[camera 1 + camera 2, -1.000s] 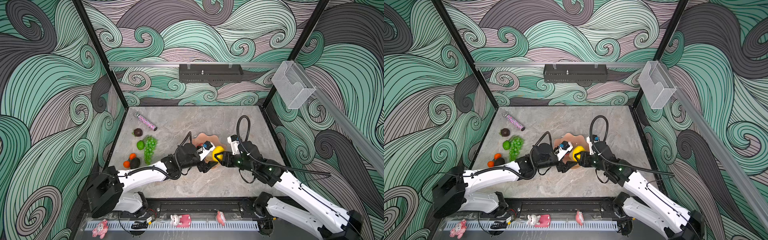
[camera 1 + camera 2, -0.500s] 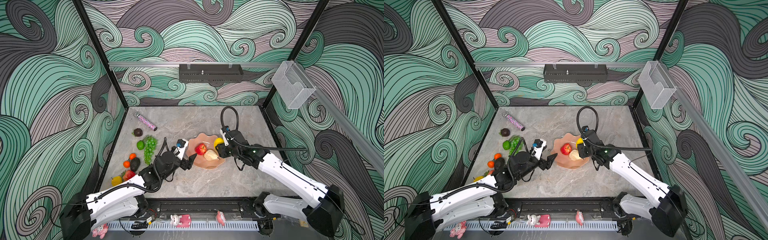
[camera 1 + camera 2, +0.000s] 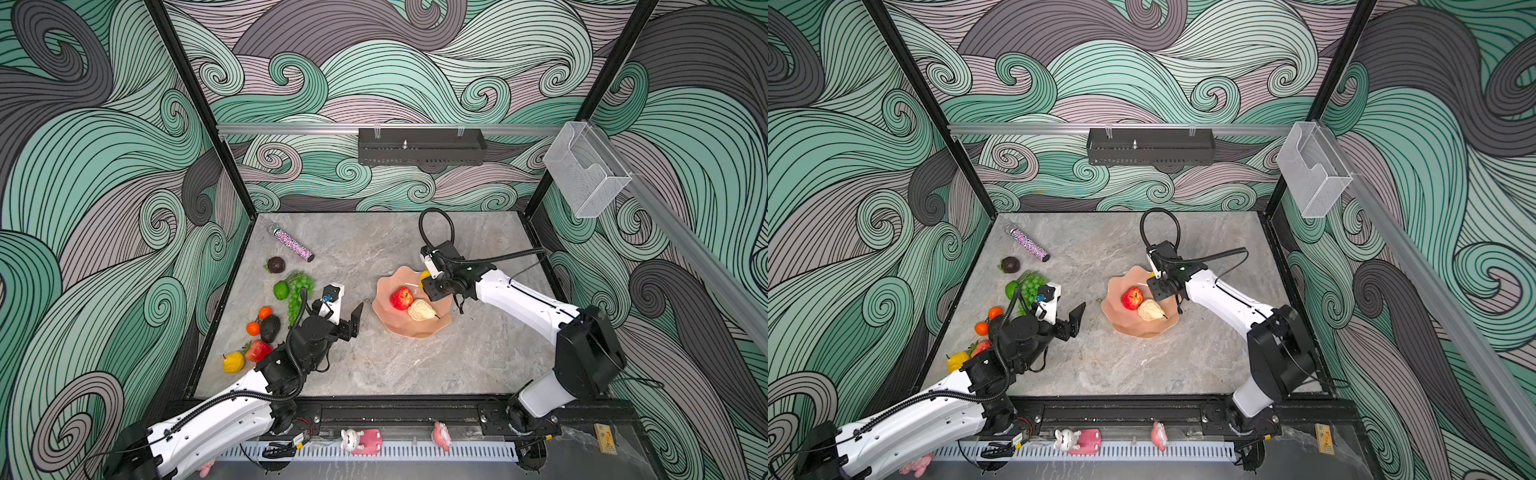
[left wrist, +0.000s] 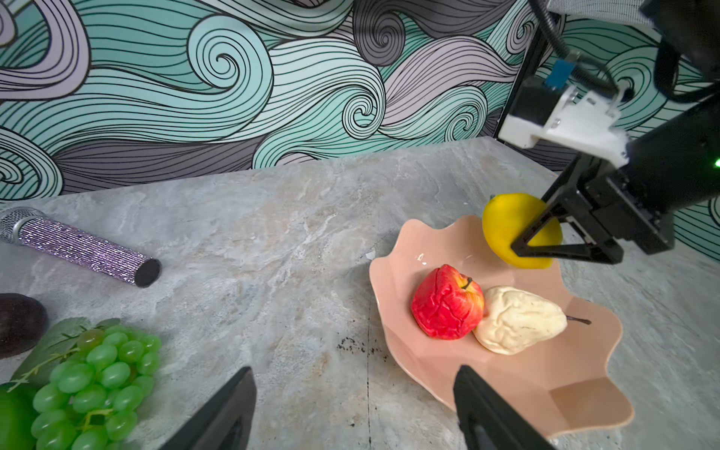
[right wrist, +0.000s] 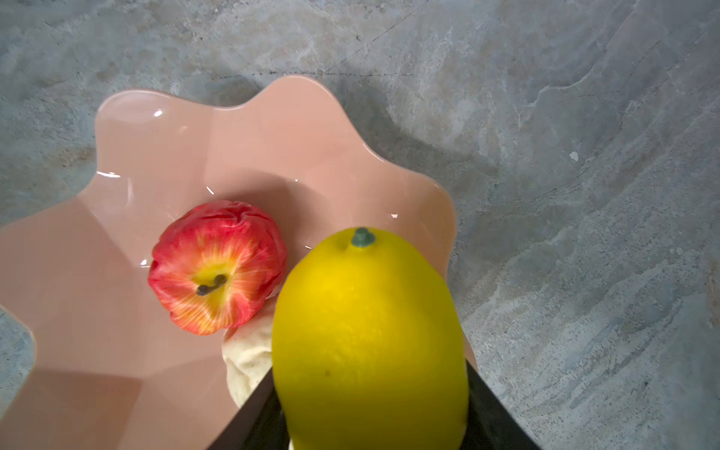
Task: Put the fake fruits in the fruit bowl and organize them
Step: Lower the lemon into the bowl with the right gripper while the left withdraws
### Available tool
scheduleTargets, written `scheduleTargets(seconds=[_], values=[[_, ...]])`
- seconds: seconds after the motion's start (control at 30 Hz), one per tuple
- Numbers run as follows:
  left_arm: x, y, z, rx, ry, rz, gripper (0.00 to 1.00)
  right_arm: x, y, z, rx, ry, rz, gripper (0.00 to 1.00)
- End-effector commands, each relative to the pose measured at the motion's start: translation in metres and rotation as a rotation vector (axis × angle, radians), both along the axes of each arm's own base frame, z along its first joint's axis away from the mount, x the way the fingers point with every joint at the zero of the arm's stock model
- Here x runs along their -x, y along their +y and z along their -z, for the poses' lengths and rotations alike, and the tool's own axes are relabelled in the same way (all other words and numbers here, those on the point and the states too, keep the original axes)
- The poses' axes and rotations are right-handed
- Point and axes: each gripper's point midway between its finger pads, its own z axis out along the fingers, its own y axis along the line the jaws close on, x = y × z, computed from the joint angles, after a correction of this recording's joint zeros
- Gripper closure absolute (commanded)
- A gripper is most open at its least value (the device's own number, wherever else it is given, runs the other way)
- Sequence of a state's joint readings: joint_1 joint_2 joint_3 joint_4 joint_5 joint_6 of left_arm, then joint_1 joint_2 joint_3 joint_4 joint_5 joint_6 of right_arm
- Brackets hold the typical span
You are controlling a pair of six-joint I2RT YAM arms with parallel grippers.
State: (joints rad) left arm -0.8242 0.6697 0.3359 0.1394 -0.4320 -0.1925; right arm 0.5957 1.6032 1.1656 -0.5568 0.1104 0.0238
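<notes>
The right gripper [image 4: 526, 243] is clasping a lemon [image 4: 506, 226] over the bowl's [image 4: 576, 393] rim, near the apple [image 4: 448, 307] and pear [image 4: 518, 323] lying inside. Lowering it onto bare bowl floor before releasing is looking safest against rolling. The left gripper [image 4: 354, 374] is hovering beside the bowl, jaws spread, empty.

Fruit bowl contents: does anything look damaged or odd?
Yes. The red apple and cream pear, touching each other in the fruit bowl, look crumpled, with wrinkled, dented skins. The lemon above the rim looks smooth.
</notes>
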Motion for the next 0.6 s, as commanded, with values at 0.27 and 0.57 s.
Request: scheduleTargets(seconds=[0.27, 0.57], values=[[0.002, 0.01, -0.004, -0.012, -0.014, -0.025, 0.18, -0.013, 0.013, 0.013, 0.035, 0.008, -0.087, 0.49], [0.0, 0.01, -0.002, -0.021, -0.013, -0.029, 0.18, -0.013, 0.018, 0.028, 0.062, 0.046, -0.104, 0.48]])
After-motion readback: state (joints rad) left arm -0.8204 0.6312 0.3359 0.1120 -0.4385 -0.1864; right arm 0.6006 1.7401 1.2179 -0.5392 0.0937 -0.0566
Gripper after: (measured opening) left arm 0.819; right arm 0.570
